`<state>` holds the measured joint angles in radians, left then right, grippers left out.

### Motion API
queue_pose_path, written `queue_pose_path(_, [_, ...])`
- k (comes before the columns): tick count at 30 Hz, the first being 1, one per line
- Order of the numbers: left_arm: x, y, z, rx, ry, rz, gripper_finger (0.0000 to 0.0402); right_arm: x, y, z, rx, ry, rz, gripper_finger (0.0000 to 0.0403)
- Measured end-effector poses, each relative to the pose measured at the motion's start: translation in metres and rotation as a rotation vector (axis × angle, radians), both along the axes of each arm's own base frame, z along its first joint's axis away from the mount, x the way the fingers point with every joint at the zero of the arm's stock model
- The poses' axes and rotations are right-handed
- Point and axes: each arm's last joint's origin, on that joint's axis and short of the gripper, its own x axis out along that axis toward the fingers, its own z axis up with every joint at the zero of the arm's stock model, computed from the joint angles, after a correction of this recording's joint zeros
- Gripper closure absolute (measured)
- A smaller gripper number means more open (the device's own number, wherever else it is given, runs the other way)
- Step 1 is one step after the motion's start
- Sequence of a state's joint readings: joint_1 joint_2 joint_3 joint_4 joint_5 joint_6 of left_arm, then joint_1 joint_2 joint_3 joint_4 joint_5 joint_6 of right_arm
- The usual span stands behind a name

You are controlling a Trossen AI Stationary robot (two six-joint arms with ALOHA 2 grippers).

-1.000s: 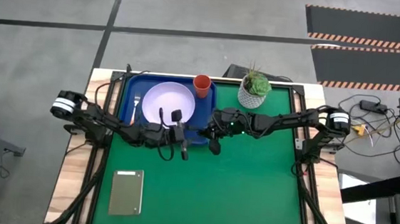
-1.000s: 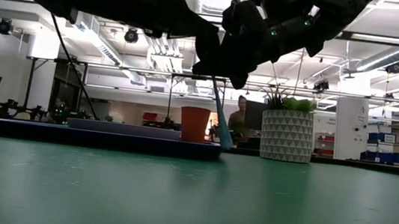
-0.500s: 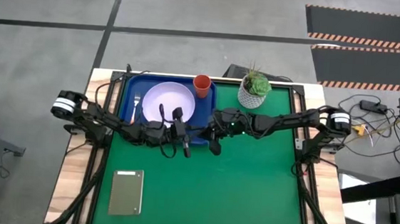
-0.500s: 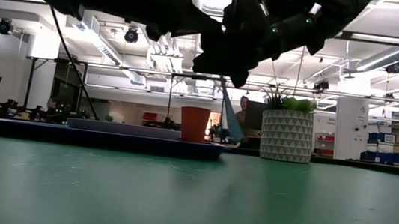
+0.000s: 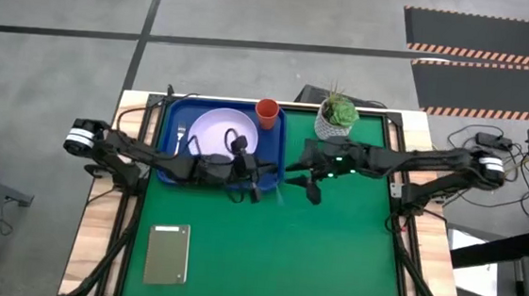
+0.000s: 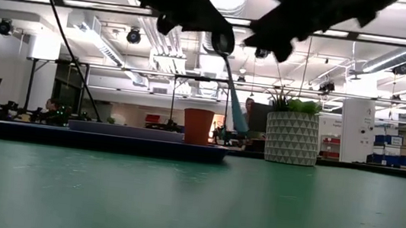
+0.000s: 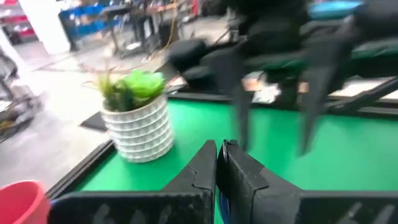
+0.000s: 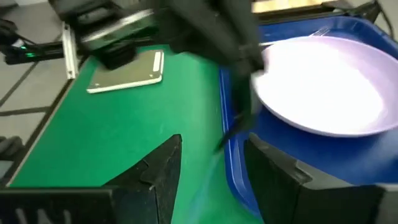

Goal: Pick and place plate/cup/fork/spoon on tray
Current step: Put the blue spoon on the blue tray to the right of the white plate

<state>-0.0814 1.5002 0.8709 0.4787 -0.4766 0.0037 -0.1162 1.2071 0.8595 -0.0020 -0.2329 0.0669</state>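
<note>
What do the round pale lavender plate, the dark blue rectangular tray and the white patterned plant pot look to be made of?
The round pale lavender plate: likely plastic, smooth and matte, evenly coloured.
The dark blue rectangular tray: probably moulded plastic, given its rounded corners and raised rim with a slight sheen.
The white patterned plant pot: possibly ceramic or plastic, with a raised geometric relief; the pictures leave it open.

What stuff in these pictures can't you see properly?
- Spoon: in the low view its top end is hidden inside the shut left gripper. In the high view it is only a faint streak.
- Fork: too small in the high view to show detail.
- Plate: in the low view only its edge shows over the tray rim.
- Right gripper: blurred in the left wrist view.
</note>
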Motion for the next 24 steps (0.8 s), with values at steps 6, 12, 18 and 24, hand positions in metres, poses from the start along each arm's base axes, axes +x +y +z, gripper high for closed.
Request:
queue_pose_path(6, [0.009, 0.045, 0.024, -0.111, 0.114, 0.084, 0.0401, -0.048, 0.006, 0.011, -0.012, -0.109, -0.001, 0.0245])
queue_pose_path(12, [0.004, 0.091, 0.027, -0.283, 0.108, 0.071, 0.0401, -0.082, 0.009, 0.015, -0.035, -0.3, -0.007, 0.0245])
queue_pose_path(18, [0.0, 0.108, 0.029, -0.421, 0.073, -0.132, 0.0401, -0.094, 0.007, 0.006, -0.075, -0.341, -0.124, 0.0247])
queue_pose_path(24, [-0.005, 0.119, 0.027, -0.55, 0.056, -0.148, 0.0401, -0.089, 0.005, 0.002, -0.079, -0.318, -0.15, 0.0241])
